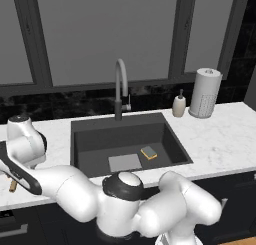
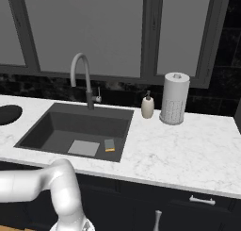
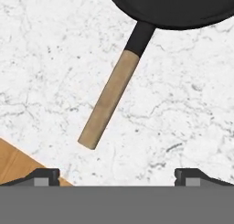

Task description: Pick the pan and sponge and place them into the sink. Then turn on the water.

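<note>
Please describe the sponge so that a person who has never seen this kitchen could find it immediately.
Start at the dark grey sink set in the white marble counter, below the arched faucet. On the basin floor, just right of the pale grey square drain plate, lies the sponge. It is the only yellow thing there: small, flat and rectangular, with a darker grey top face.

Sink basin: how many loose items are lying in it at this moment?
1. The sponge lies on the floor of the sink, just right of the drain plate. The pan sits on the counter, not in the basin.
</note>
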